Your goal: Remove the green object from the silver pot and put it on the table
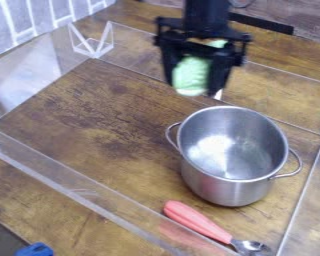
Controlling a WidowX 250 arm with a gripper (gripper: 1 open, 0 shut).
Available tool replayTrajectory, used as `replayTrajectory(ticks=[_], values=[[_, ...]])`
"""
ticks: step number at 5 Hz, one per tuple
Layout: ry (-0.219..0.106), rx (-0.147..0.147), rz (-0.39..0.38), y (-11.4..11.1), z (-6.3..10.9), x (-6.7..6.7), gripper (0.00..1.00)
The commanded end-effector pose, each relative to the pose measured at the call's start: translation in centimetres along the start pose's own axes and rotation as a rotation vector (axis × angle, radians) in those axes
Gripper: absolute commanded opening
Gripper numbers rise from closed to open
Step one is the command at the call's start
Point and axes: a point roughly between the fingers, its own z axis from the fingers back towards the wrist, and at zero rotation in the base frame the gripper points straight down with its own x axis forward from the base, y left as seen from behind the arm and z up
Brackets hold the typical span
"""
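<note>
The green object (192, 74), a pale green ridged oblong, hangs in the air above the table (96, 120), held upright between the black fingers of my gripper (196, 70). The gripper points down and is shut on it, up and to the left of the silver pot (234, 155). The pot stands on the table with two small side handles and nothing inside it. The image of the gripper is a little blurred.
A red-handled utensil (203, 224) with a metal tip lies near the front edge, below the pot. Clear acrylic walls (43, 60) ring the tabletop, and a clear folded stand (91, 40) sits at the back left.
</note>
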Motion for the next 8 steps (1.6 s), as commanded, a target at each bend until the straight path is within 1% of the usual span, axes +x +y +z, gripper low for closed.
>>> replayTrajectory(ticks=[1, 2, 3, 4, 5, 7, 8], values=[[-0.104, -0.012, -0.018, 4.1, 3.1, -1.8, 0.0], [-0.099, -0.012, 0.004, 6.8, 1.5, -3.6, 0.0], [-0.107, -0.015, 0.025, 7.2, 0.2, -3.9, 0.0], [-0.109, -0.012, 0.059, 6.9, -0.8, -3.4, 0.0], [-0.097, -0.01, 0.084, 6.2, -1.7, -2.8, 0.0], [-0.094, -0.002, 0.064, 6.7, -3.2, -3.0, 0.0], [-0.093, 0.002, 0.062, 7.7, -4.0, -3.0, 0.0]])
